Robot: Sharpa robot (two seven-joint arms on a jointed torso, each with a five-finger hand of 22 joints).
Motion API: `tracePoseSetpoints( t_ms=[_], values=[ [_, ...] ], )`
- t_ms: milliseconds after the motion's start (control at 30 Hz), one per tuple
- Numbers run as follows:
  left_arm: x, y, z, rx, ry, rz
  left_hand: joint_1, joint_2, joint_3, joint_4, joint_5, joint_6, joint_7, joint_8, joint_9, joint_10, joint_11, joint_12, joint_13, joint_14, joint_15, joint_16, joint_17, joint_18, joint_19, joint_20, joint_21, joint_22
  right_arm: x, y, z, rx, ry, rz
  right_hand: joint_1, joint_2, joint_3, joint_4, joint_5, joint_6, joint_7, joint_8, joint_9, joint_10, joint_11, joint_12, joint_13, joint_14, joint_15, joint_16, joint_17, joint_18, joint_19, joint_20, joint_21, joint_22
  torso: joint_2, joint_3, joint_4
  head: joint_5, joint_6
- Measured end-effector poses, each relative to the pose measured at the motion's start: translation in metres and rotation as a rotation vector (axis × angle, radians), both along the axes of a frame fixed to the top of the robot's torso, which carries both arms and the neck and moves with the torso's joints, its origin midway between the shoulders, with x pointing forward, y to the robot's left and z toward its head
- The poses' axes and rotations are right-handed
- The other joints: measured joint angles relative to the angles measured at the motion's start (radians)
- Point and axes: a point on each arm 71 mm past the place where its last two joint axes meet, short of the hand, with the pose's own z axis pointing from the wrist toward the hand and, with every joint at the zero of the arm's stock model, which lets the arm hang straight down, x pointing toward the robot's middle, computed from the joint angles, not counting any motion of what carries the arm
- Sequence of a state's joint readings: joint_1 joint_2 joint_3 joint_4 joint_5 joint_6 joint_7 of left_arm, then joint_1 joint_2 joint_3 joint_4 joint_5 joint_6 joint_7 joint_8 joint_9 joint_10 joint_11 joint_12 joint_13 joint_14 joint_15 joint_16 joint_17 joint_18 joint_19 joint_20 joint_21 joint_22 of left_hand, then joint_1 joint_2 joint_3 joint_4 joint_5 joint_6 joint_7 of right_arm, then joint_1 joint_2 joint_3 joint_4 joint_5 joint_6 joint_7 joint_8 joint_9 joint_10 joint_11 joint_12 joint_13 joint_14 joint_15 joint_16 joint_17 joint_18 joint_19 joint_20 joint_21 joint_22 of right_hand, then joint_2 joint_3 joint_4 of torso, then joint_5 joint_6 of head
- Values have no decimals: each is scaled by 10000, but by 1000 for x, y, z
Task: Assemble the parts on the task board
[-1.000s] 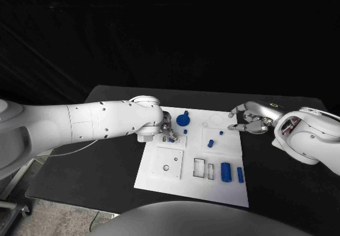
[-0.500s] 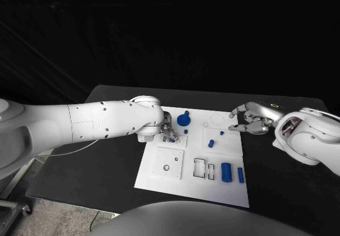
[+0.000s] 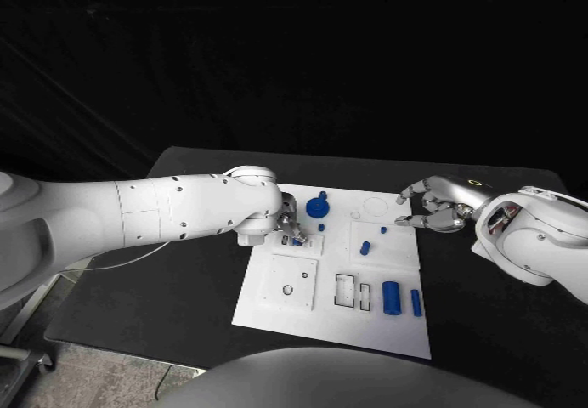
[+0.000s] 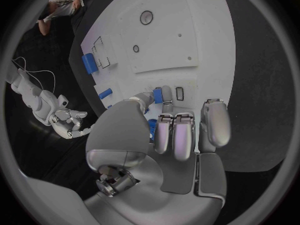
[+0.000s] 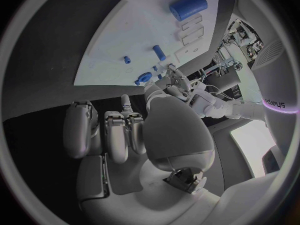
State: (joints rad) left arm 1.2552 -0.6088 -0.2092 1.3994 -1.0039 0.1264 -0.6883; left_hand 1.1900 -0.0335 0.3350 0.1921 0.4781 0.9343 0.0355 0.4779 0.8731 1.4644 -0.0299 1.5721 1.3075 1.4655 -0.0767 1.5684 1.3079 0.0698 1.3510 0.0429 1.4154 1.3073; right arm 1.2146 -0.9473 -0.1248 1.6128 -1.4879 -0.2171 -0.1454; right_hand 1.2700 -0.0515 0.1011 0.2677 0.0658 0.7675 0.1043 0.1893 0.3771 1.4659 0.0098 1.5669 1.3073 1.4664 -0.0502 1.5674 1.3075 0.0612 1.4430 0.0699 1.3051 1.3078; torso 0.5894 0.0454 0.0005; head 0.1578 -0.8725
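**Seating a small blue part at the board's left edge**

Pinched in the left hand (image 4: 164, 135), the small blue part (image 4: 157, 96) sits over a slot beside the task board (image 3: 279, 297) edge. Judged best: keep it upright, align, then press straight down. The right hand (image 3: 432, 206) hovers near the board's far right corner, fingers curled, holding nothing.

The task board's (image 3: 276, 310) near left part was left bare. Its far left corner was occupied by the left hand (image 3: 289, 228), its far right edge flanked by the right hand (image 3: 429, 208); blue parts (image 3: 391, 297) were scattered between.
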Motion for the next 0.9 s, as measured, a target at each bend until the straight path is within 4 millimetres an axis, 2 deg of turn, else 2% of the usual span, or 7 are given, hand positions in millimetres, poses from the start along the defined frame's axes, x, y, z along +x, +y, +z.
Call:
tracePoseSetpoints(
  t_ms=[900],
  values=[
    [-1,2,0,-27,23,-21,-132,-130,203,-147,-24,9,3,-63,88,0,0,0,-1,0,0,0,-3,-1,0,0,-37,7,0,-1,-2,-26,47,-39,41,40,0,0,0,0,0,0,-10,0,0,0,6,0,0,0,0,0,0,0,0,-3,-4,4,-4,24,0]
  ],
)
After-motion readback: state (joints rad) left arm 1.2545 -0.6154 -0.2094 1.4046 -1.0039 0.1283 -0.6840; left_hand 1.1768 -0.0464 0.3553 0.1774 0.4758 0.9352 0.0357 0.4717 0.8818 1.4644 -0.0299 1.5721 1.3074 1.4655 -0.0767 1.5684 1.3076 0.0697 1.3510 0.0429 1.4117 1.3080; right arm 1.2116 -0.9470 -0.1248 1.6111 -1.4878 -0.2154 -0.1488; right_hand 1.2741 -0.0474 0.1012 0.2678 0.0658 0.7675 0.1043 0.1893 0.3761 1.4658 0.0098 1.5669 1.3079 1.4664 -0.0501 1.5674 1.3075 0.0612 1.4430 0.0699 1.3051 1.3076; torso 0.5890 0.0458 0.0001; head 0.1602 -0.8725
